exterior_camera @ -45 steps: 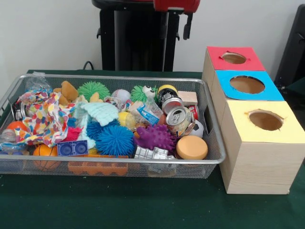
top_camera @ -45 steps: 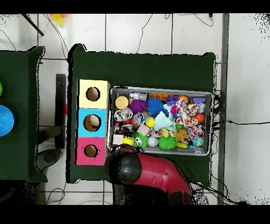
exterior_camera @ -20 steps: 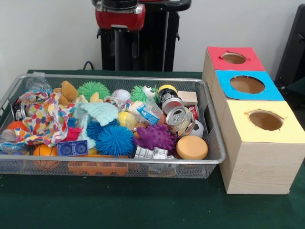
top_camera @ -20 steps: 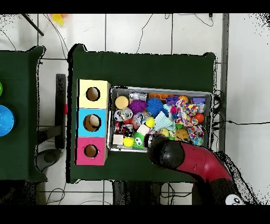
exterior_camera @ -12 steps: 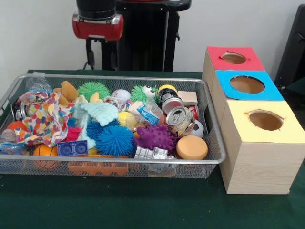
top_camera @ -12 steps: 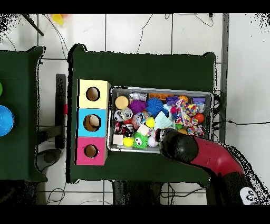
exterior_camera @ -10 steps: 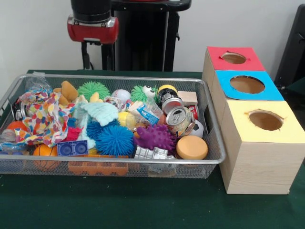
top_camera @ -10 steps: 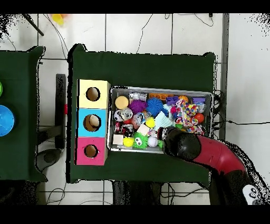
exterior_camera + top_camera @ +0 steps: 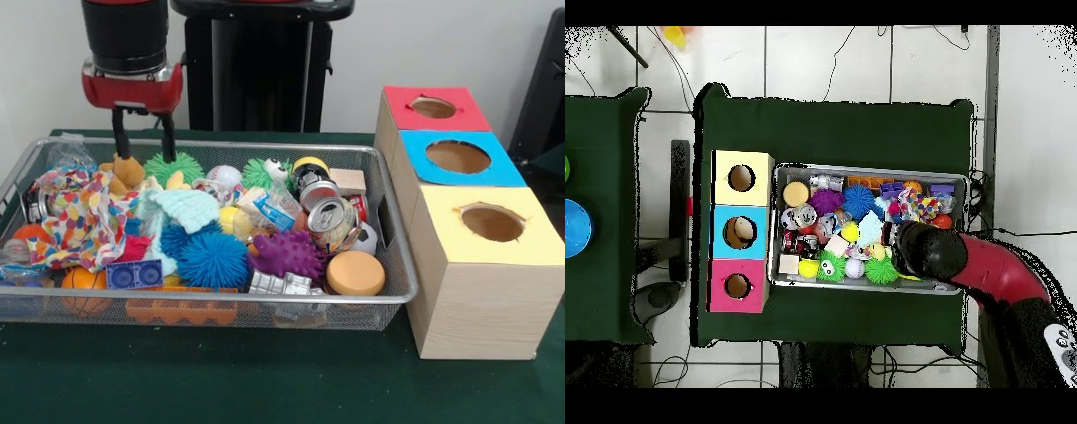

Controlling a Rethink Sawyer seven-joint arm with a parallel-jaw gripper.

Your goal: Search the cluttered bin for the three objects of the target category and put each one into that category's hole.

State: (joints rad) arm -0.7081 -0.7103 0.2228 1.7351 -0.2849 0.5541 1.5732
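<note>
The pincer (image 9: 141, 139) hangs released above the brown plush toy (image 9: 129, 168), and coming down it could snag the patterned cloth (image 9: 81, 216) alongside.

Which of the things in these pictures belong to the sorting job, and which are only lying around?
Part of the job:
- wire bin full of mixed toys and cans
- red box, blue box, yellow box, each with a hole
- gripper, open, above the brown plush toy

Only lying around:
- blue round thing on the neighbouring table
- cables on the floor
</note>
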